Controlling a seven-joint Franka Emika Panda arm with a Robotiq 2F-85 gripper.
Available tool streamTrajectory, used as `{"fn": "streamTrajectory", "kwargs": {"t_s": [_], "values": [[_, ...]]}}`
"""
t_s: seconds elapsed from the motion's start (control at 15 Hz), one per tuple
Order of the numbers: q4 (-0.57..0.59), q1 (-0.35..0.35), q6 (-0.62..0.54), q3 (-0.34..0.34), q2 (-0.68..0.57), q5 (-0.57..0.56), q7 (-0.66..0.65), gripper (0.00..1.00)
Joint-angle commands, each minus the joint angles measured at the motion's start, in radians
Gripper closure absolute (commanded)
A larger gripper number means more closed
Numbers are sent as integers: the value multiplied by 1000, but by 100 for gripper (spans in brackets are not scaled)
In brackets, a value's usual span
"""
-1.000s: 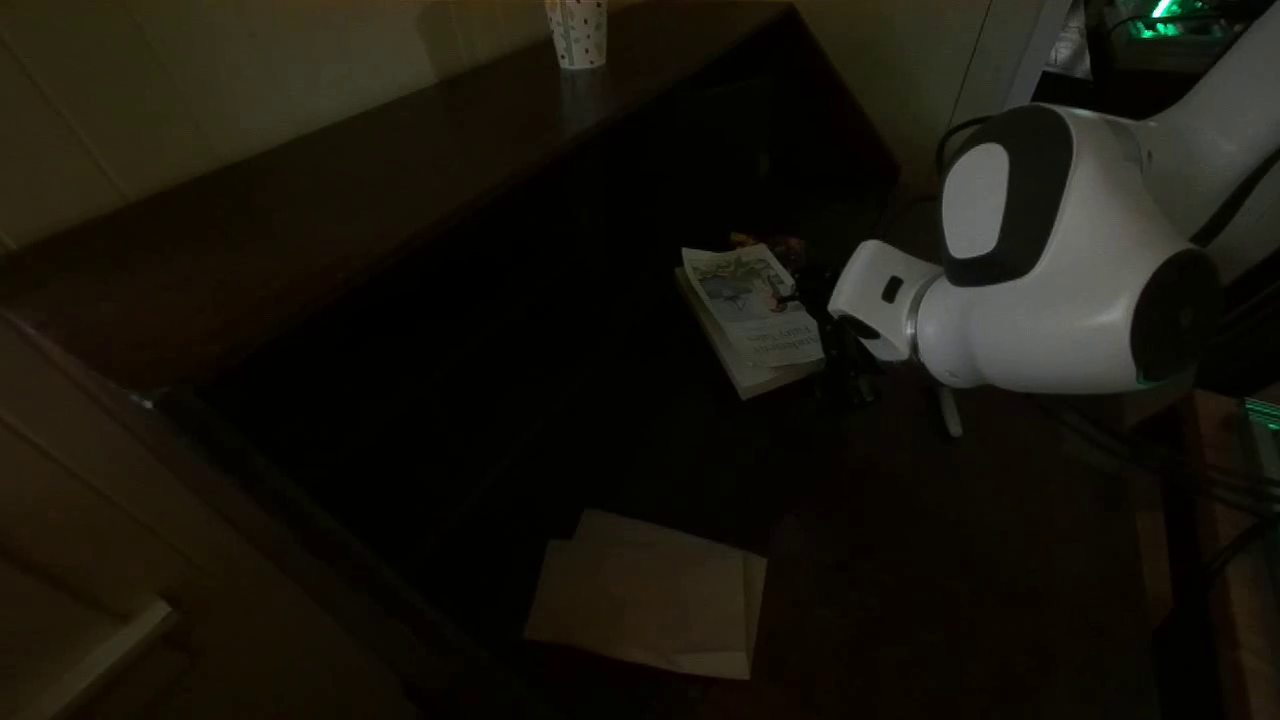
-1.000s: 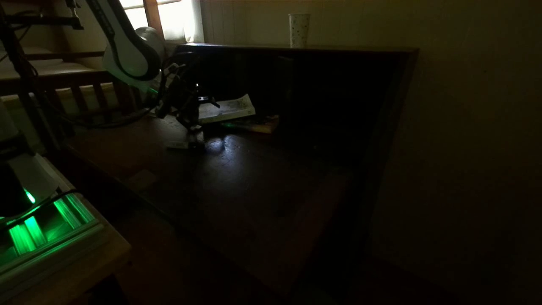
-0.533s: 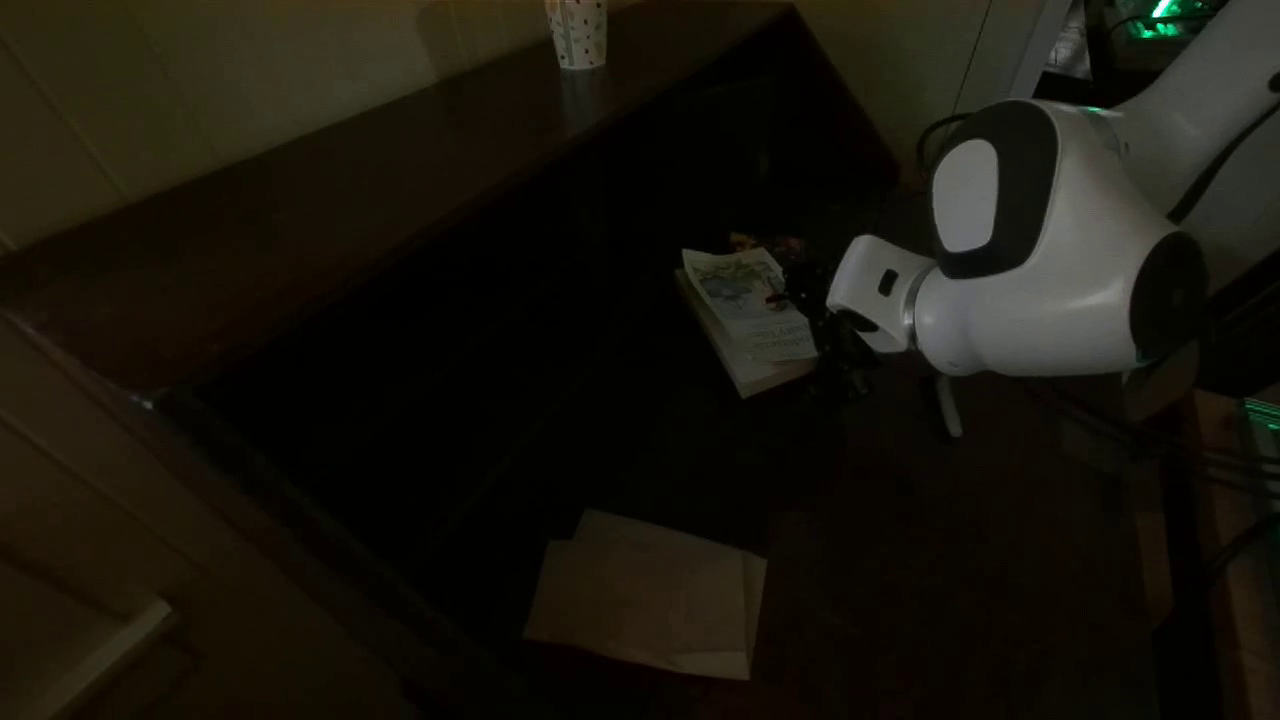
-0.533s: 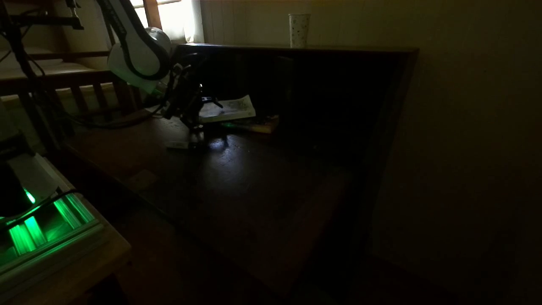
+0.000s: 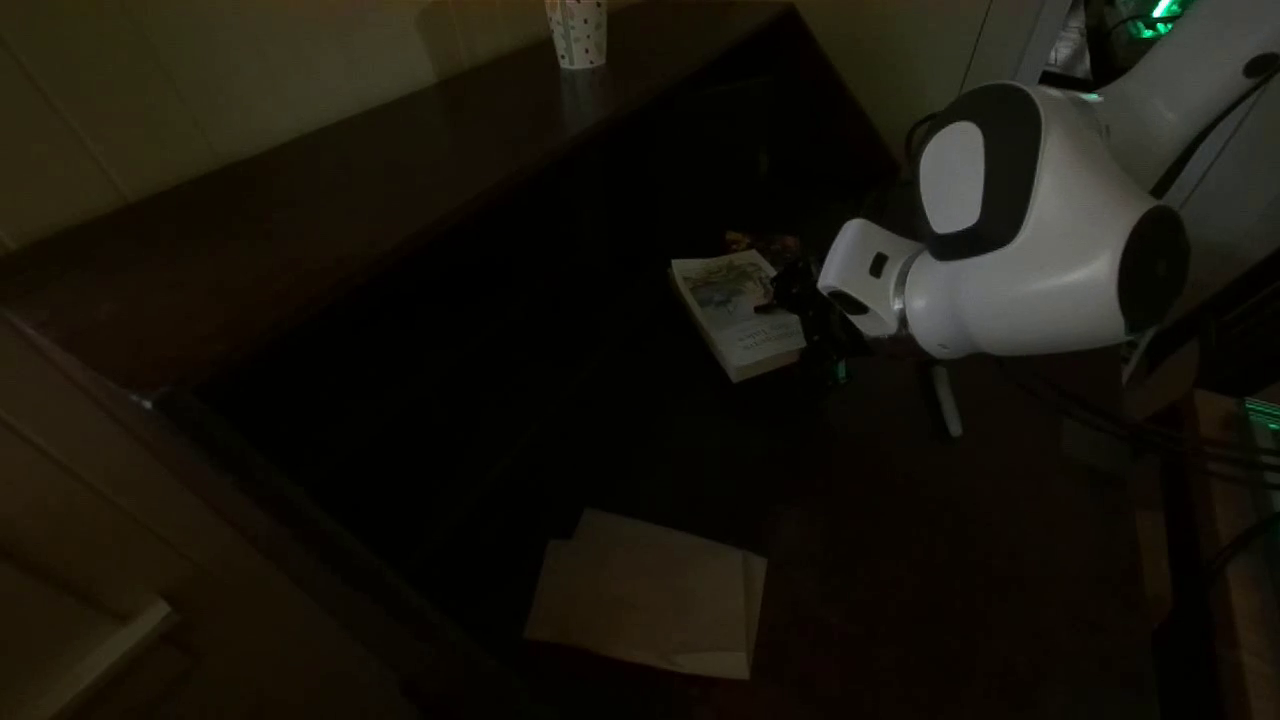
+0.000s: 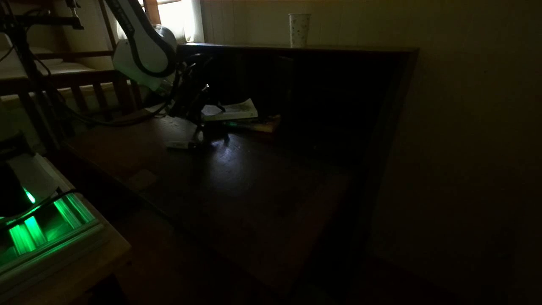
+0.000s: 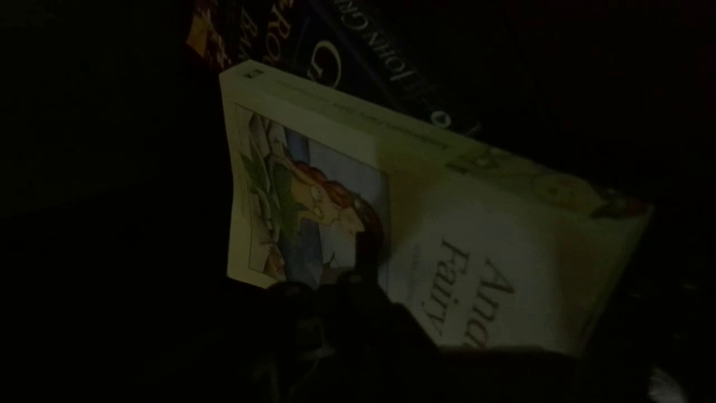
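A thick pale paperback with a fairy-tale cover (image 7: 475,235) lies over darker books in the wrist view, and the same paperback (image 5: 735,310) shows in an exterior view. My gripper (image 5: 802,340) is at its side. One dark finger (image 7: 367,252) reaches over the cover picture. In an exterior view that finger (image 6: 220,107) crosses the top of the paperback, while the gripper's lower part hangs near the desktop. The lower fingertip is lost in the dark, so whether both sides grip cannot be seen. A dark John Grisham book (image 7: 391,61) sticks out behind.
A small white stick-like object (image 5: 946,400) lies on the desk near the arm. Pale papers (image 5: 645,600) lie further along the desktop. A spotted paper cup (image 6: 299,30) stands on the raised ledge (image 6: 360,49) behind. A green-lit side table (image 6: 93,231) stands nearby.
The arm has shifted and the gripper's jaws have drawn closer together. The paperback's raised cover now lies flatter, and the book has slid and turned slightly within the last half second.
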State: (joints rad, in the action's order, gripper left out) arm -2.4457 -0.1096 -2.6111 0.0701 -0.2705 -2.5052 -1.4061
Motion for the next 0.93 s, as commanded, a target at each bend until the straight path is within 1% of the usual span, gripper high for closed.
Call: {"fn": "streamTrajectory", "kwargs": {"t_s": [0.0, 0.13, 0.2, 0.47, 0.87], "values": [[47, -40, -56, 29, -56, -13, -114, 77], [41, -43, -44, 49, -44, -14, -219, 80], [41, -41, -37, 58, -41, -14, -269, 84], [35, -29, -8, 95, -35, -15, -488, 85], [17, -5, 38, 123, -27, -15, -676, 85]]}}
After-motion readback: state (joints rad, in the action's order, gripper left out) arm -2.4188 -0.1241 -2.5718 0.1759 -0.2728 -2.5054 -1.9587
